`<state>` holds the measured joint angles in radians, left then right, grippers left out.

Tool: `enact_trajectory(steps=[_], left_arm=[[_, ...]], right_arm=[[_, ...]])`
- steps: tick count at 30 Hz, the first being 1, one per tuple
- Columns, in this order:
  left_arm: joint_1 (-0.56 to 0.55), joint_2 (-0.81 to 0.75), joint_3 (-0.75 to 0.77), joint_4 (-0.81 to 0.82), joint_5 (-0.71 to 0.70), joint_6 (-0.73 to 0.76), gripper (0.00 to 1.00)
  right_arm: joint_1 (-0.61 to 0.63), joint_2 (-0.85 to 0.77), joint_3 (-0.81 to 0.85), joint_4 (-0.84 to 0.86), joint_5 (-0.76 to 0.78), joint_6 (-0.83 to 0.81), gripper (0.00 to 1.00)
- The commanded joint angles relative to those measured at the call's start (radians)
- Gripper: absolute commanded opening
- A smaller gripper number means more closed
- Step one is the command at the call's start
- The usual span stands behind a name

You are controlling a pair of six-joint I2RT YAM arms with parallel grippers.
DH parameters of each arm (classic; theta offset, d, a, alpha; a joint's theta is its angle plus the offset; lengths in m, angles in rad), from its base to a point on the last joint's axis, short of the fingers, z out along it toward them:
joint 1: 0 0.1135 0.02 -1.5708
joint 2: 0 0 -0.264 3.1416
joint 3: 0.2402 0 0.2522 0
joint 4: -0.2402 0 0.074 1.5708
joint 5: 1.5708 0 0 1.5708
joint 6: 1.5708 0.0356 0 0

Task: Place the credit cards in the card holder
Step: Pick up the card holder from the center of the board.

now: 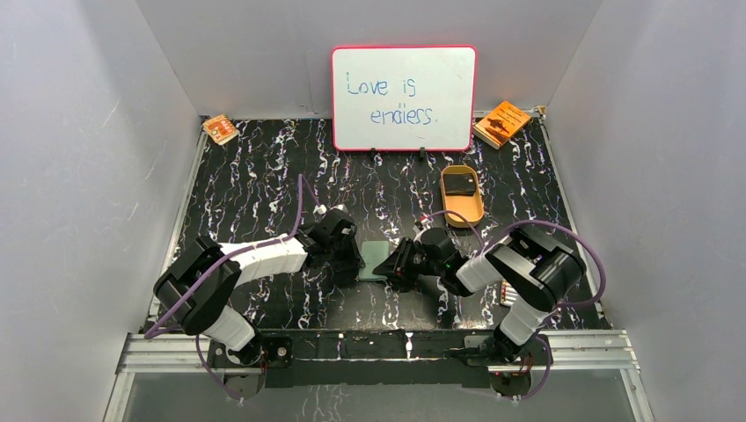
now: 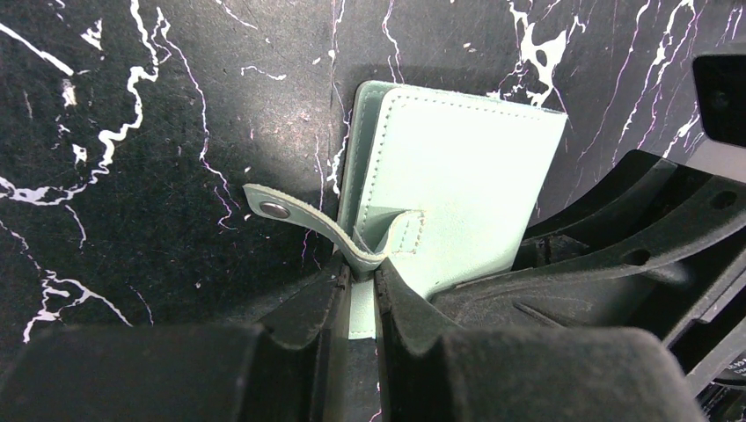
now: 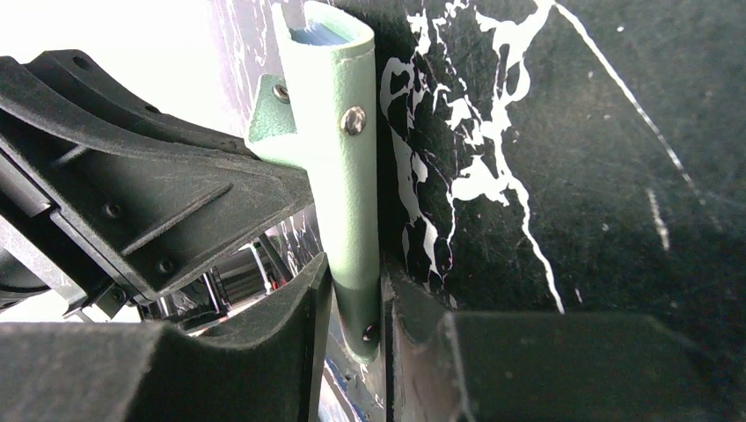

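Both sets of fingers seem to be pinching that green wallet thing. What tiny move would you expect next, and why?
Probably the right fingers finish closing on the card holder and the left fingers then let go. Both pairs are around it and its snap strap hangs undone, yet it looks barely open, and a dark card lies in the tan tray.

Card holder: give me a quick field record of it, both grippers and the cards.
card holder: pale green, mid-table between the two grippers
strap: unsnapped, hanging loose to one side
left gripper: shut on the card holder's edge at the strap base
right gripper: fingers on both sides of a flap with snaps, apparently closing on it
credit cards: dark, lying in the tan tray; count cannot be told
cards in holder: none visible
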<state>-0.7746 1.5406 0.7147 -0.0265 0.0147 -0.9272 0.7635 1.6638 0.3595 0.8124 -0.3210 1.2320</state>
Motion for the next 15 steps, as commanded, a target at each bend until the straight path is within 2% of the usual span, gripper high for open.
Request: enact_trajectory(steps=[1, 6, 8, 12, 15], left_arm=[[-0.003, 0.110, -0.084, -0.164, -0.113, 0.034, 0.08], [-0.004, 0.085, -0.073, -0.190, -0.125, 0.033, 0.12], [-0.002, 0.034, -0.052, -0.232, -0.144, 0.032, 0.19], [0.008, -0.130, 0.061, -0.390, -0.203, 0.033, 0.49], [0.015, -0.272, 0.217, -0.527, -0.268, 0.041, 0.67]], right_arm=[[0.026, 0.042, 0.033, 0.030, -0.005, -0.001, 0.30], [0.029, 0.014, 0.027, 0.040, -0.006, -0.021, 0.02], [0.028, -0.043, 0.037, -0.025, 0.001, -0.075, 0.00], [0.029, -0.260, 0.127, -0.354, 0.061, -0.257, 0.00], [0.028, -0.416, 0.271, -0.661, 0.144, -0.433, 0.00]])
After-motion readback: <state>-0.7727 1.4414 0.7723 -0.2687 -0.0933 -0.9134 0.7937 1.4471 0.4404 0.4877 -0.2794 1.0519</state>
